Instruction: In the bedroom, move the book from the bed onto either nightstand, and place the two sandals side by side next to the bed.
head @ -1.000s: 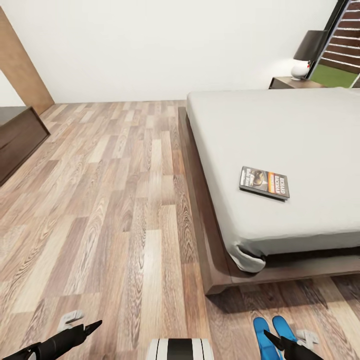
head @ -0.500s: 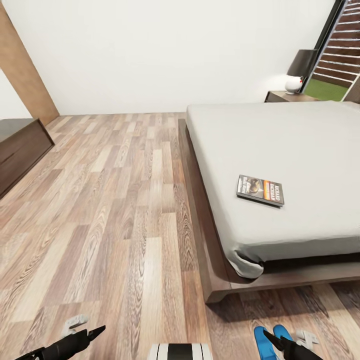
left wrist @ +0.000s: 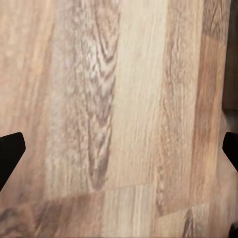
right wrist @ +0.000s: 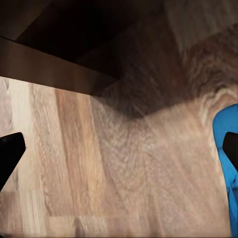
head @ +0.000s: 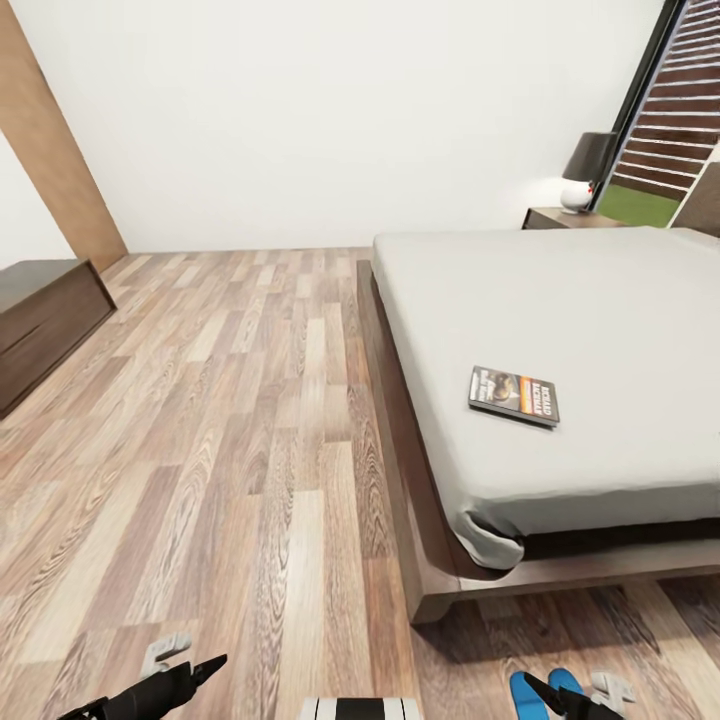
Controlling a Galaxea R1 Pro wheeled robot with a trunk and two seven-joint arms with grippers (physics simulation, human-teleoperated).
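The book (head: 514, 395) lies flat on the light-grey mattress of the bed (head: 600, 300), near its foot corner, with nothing touching it. Two blue sandals (head: 530, 690) lie side by side on the floor by the bed's foot, cut off by the picture's lower edge. One sandal (right wrist: 224, 126) shows beside the dark bed frame (right wrist: 49, 64) in the right wrist view. My right gripper (head: 542, 688) hangs open just over the sandals, holding nothing (right wrist: 119, 148). My left gripper (head: 208, 667) is open over bare floor planks (left wrist: 119, 151). A nightstand (head: 570, 217) stands by the bed's far side.
A lamp (head: 585, 165) with a dark shade sits on the nightstand. A low dark dresser (head: 40, 310) stands at the left, with a wooden panel (head: 55, 150) behind it. A dark-framed window (head: 680, 100) is at the far right. Wide wood floor (head: 250, 400) runs left of the bed.
The whole picture has shifted, so the camera has moved: bed, book and sandals sit lower in view. Book and sandals keep their places. Both grippers stay open.
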